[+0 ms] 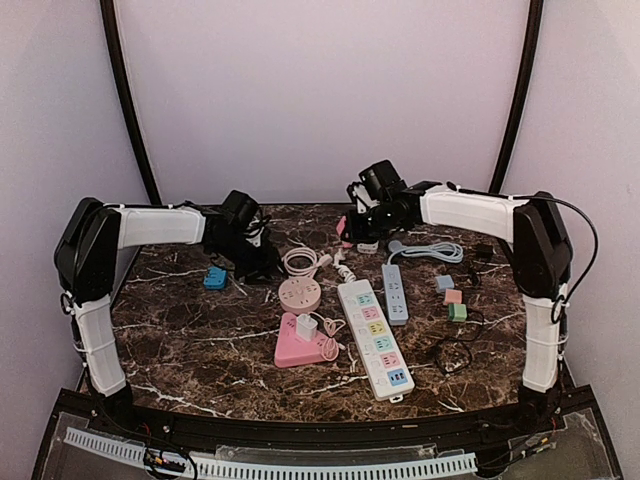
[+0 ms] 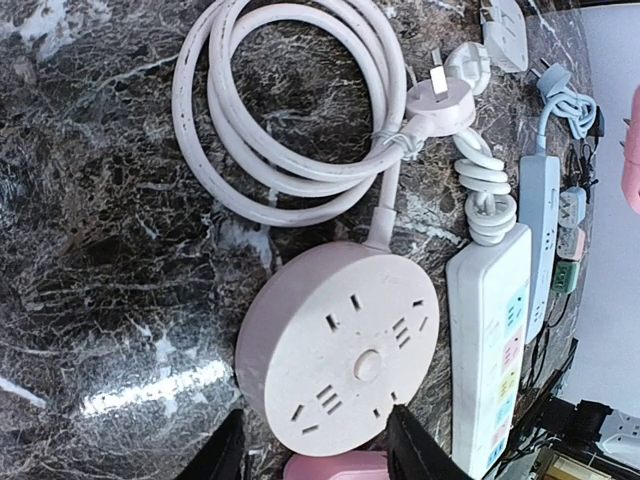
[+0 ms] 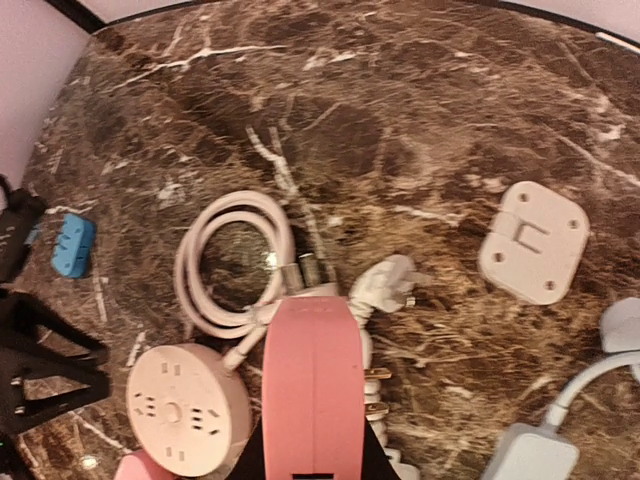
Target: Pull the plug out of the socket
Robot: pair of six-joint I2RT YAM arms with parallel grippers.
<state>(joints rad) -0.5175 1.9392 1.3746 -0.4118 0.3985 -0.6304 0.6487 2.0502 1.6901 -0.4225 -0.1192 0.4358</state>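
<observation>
My right gripper [image 1: 355, 222] is shut on a pink plug block [image 3: 312, 380] and holds it above the back of the table. Two brass prongs [image 3: 376, 392] stick out of the block's right side, free of any socket. My left gripper [image 1: 250, 250] is open and empty. In the left wrist view its two dark fingers [image 2: 415, 440] straddle the near edge of a round pink socket [image 2: 335, 350], hovering over it. A pink triangular socket [image 1: 300, 347] lies at front centre with a white plug [image 1: 307, 327] seated in it.
A coiled pink-white cable [image 2: 285, 110] lies behind the round socket. A long white power strip [image 1: 375, 340] and a grey-blue strip [image 1: 395, 292] lie to the right. A white square adapter [image 3: 533, 240], a blue adapter [image 1: 215, 277] and small coloured cubes [image 1: 453, 297] lie around.
</observation>
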